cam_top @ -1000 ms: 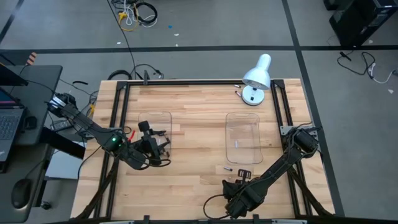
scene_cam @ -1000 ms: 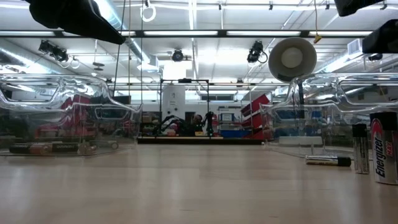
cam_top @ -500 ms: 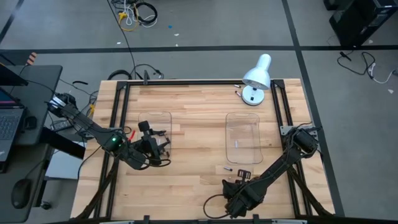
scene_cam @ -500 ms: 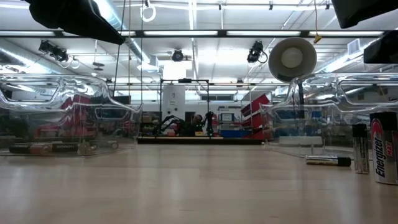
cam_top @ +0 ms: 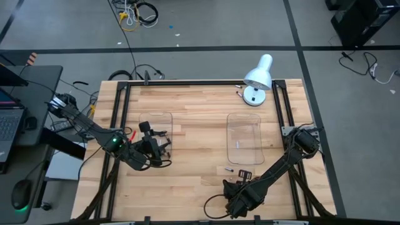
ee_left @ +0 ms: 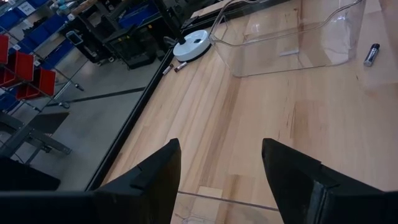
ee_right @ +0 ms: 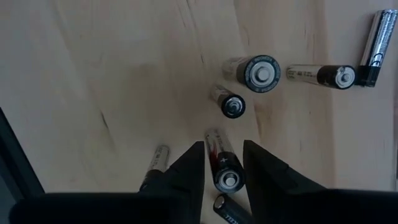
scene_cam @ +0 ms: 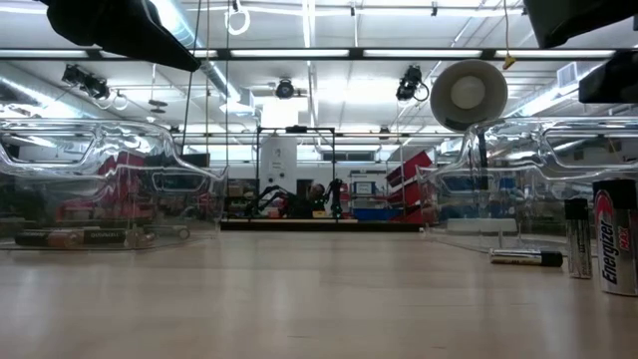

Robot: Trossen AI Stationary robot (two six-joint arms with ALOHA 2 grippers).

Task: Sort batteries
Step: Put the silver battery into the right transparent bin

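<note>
Between right tool (ee_right: 222, 163) fingers: upright battery (ee_right: 225, 169)

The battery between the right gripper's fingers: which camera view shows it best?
The right wrist view: the upright battery stands between the right gripper fingers. The high view shows only dark specks there; the low and left wrist views do not show it identifiably.

The wooden worktop (cam_top: 200, 112) sits in a black metal frame (cam_top: 119, 112) on a grey floor (cam_top: 206, 25) crossed by dark lines. A white desk lamp (cam_top: 257, 78) stands at the far edge of the worktop. Loose cables (cam_top: 137, 12) lie on the floor. Long ceiling strip lights (scene_cam: 329, 53) illuminate the hall, with red racking (scene_cam: 409, 179) behind.
</note>
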